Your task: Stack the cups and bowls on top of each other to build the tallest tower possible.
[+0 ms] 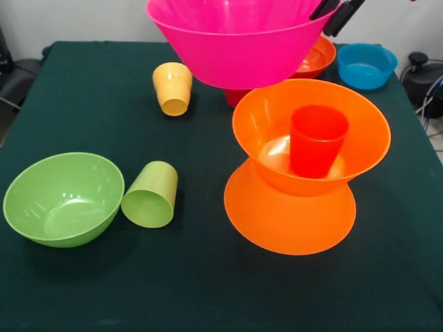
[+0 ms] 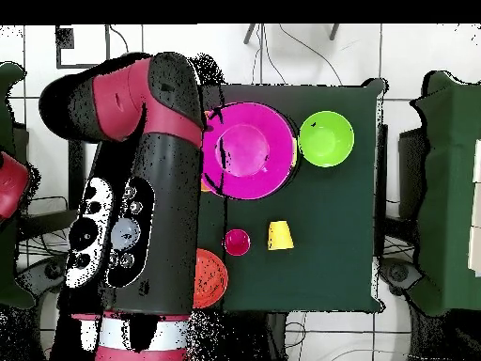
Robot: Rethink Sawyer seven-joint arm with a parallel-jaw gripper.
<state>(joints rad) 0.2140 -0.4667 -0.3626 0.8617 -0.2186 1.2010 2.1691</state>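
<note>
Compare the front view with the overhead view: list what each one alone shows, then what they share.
Front view only: the two stacked orange bowls with the red-orange cup upright inside the top one, the lime green cup on its side, and the blue bowl.

Overhead view only: most of the robot arm, and the magenta cup in full view.

Both: the pink bowl raised above the table with the hand at its rim, the lime green bowl, the yellow cup and the red-orange bowl.

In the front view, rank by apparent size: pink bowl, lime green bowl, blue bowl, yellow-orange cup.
1. pink bowl, though raised and nearer the camera
2. lime green bowl
3. blue bowl, farthest back, so its rank over the cup is unsure
4. yellow-orange cup
</note>
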